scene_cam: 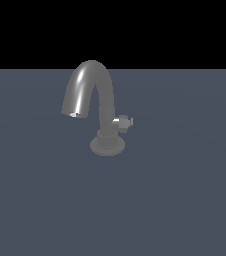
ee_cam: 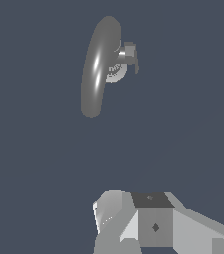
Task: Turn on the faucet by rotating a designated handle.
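Centrally on the grey surface (scene_cam: 185, 200) stands the faucet (scene_cam: 104, 100); its handle (scene_cam: 124, 122) projects toward the exterior view's right. My end effector (ee_cam: 153, 223) hangs well apart; its opening cannot be judged.

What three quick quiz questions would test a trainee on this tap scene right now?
1. True or false: the gripper touches the handle.
2. In the exterior view, the handle sticks out from the faucet column toward which side: A) left B) right?
3. Fill in: the spout mouth points ____ toward the surface.

Key: 1 false, it sits well apart from the tap in the wrist view. 2 B. 3 down.
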{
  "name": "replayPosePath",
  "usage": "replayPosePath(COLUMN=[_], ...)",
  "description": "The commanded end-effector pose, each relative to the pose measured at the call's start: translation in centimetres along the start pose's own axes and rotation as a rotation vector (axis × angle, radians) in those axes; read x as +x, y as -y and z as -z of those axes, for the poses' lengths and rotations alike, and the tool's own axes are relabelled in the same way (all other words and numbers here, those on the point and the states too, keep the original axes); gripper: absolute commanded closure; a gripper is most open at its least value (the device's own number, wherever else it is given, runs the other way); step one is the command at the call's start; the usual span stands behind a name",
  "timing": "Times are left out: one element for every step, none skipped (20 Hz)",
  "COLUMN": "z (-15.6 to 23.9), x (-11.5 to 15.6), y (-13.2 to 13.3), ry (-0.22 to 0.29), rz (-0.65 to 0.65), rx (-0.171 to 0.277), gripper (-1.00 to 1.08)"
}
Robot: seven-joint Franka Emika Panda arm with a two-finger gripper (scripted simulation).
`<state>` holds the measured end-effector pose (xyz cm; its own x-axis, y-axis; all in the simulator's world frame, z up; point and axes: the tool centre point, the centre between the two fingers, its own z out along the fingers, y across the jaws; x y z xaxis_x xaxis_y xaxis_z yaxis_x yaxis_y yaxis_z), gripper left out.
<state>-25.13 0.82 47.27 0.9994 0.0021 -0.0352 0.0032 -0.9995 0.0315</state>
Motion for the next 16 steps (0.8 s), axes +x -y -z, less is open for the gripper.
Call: replayPosePath(z=[0.0,0.0,0.0,0.0,0.0,0.0,0.0,0.0,0.0,0.0,0.0,0.0,0.0,0.0,0.0,0.0], x=[0.0,0.0,0.0,0.1,0.2,0.3,0.4,0.5,0.7,0.9,1.1,1.4,1.6,1.9,2.2,2.6], y=[0.0,0.0,0.0,0.0,0.1,0.1,0.1,0.2,0.2,0.3,0.3,0.4,0.4,0.5,0.6,0.7], ry=[0.0,0.0,0.002,0.004,0.006,0.01,0.014,0.02,0.026,0.032,0.04,0.048,0.058,0.068,0.079,0.091], rz=[0.0,0.0,-0.002,-0.003,-0.006,-0.01,-0.014,-0.019,-0.025,-0.032,-0.039,-0.047,-0.057,-0.066,-0.077,-0.089], rx=[0.0,0.0,0.001,0.002,0.004,0.006,0.008,0.011,0.015,0.019,0.023,0.028,0.034,0.04,0.046,0.053], gripper=[1.08,1.08,1.08,1.08,1.08,1.08,1.08,1.08,1.08,1.08,1.08,1.08,1.08,1.08,1.08,1.08])
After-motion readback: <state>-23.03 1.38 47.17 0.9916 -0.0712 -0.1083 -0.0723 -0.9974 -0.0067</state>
